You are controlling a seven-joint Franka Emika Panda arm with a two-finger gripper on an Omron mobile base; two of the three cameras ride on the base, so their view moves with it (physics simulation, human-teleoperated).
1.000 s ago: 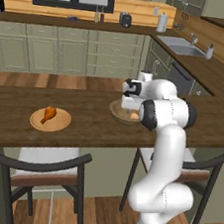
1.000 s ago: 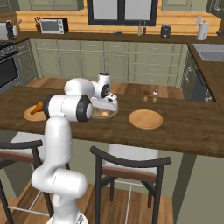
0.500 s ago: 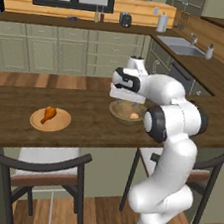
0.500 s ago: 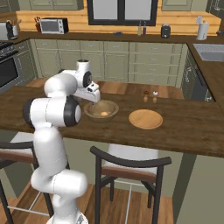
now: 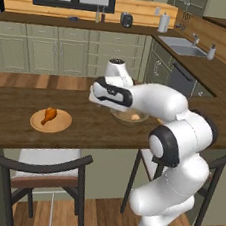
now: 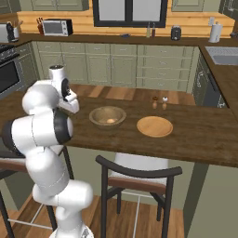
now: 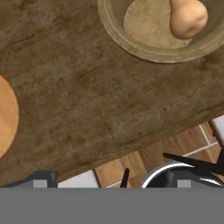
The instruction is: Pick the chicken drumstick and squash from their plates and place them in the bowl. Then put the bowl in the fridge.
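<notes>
The chicken drumstick [image 5: 49,115] lies on its wooden plate [image 5: 58,126] at the left of the island counter. The squash [image 6: 110,121] [image 7: 188,17] rests inside the wooden bowl [image 6: 95,117] [image 7: 131,48], which my arm partly covers in the left base view. My gripper [image 5: 92,98] [image 6: 74,107] [image 7: 111,179] hangs open and empty over bare counter between the bowl and the drumstick's plate, whose edge [image 7: 5,113] shows at the left of the hand view. The other plate [image 6: 154,126] sits empty to the right of the bowl. The fridge is out of view.
Two small shakers [image 6: 159,102] stand behind the empty plate. Chairs [image 5: 47,169] [image 6: 139,174] are tucked under the counter's near edge. A sink [image 5: 187,46] is set in the back right counter, and a microwave [image 6: 56,27] stands at the back left.
The arm has swung away from above the bowl toward the drumstick's plate. The gripper stays open and empty, and the squash stays in the bowl.
</notes>
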